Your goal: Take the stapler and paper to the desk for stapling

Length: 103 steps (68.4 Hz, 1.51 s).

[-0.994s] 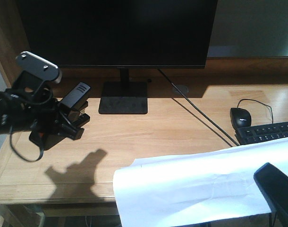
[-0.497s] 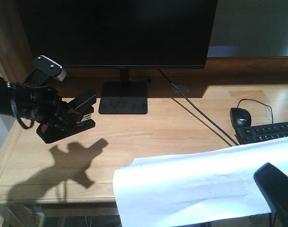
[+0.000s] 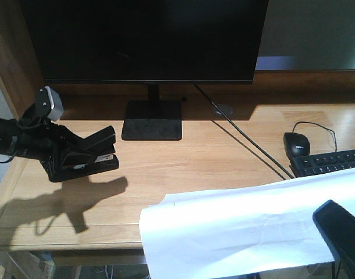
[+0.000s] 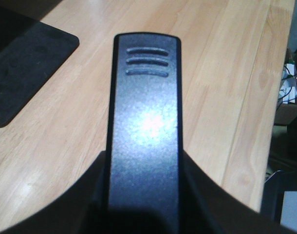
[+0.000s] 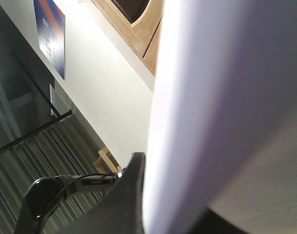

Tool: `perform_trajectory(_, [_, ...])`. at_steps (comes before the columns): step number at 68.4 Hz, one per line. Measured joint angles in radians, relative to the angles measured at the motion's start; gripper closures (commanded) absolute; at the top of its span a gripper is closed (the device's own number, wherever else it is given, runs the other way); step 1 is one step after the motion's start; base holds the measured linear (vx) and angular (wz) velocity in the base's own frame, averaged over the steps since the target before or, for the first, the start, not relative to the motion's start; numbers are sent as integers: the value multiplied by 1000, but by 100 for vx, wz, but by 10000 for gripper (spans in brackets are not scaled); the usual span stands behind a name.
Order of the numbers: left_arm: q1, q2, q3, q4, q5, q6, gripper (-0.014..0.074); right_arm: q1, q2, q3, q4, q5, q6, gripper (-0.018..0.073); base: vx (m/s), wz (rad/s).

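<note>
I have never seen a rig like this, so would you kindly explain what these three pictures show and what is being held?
This is a two-armed robot on a mobile base. The wide picture looks from the front at a wooden desk bearing a monitor, mouse and keyboard. The other two come from cameras on each wrist. The left gripper is clamped on a black stapler, low over the desk's left side; its wrist camera looks along the stapler's top. The right gripper, at the picture's lower right, seems to pinch a white sheet of paper by the desk's front edge; its wrist view is mostly filled by that sheet.
</note>
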Motion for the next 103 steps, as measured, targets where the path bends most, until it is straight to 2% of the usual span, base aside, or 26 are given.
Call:
perform_trajectory(12, [7, 100, 0, -42, 7, 147, 603, 0, 0, 0, 0, 0, 0, 564, 0, 0])
perform_trajectory(21, [7, 160, -7, -92, 9, 168, 603, 0, 0, 0, 0, 0, 0, 564, 0, 0])
perform_trajectory(33, [3, 245, -70, -106, 25, 174, 603, 0, 0, 0, 0, 0, 0, 564, 0, 0])
perform_trajectory(43, [-29, 284, -140, -72, 33, 175, 596, 0, 0, 0, 0, 0, 0, 564, 0, 0])
perform_trajectory(58, [-85, 306, -188, 36, 5, 176, 563, 0, 0, 0, 0, 0, 0, 564, 0, 0])
perform_trajectory(85, [-96, 331, -192, 33, -72, 176, 387, 0, 0, 0, 0, 0, 0, 564, 0, 0])
perform_trajectory(103, [-97, 342, -198, 27, -106, 176, 200, 0, 0, 0, 0, 0, 0, 564, 0, 0])
